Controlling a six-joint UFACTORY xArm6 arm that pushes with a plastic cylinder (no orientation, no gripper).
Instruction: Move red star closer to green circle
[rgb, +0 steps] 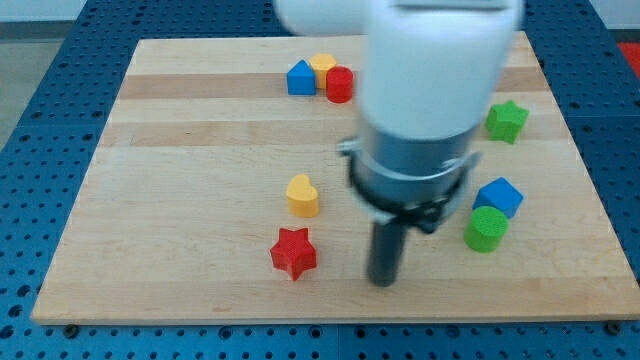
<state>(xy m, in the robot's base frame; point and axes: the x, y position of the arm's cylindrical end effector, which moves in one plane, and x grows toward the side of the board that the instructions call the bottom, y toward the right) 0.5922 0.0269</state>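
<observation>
The red star lies on the wooden board near the view's bottom, left of centre. The green circle stands at the right, touching the blue block just above it. My tip rests on the board between them, a short way right of the red star and apart from it, and left of the green circle. The arm's white and grey body hangs over the middle of the board and hides what lies behind it.
A yellow heart sits just above the red star. A blue block, a yellow block and a red cylinder cluster at the top. A green star lies at the right.
</observation>
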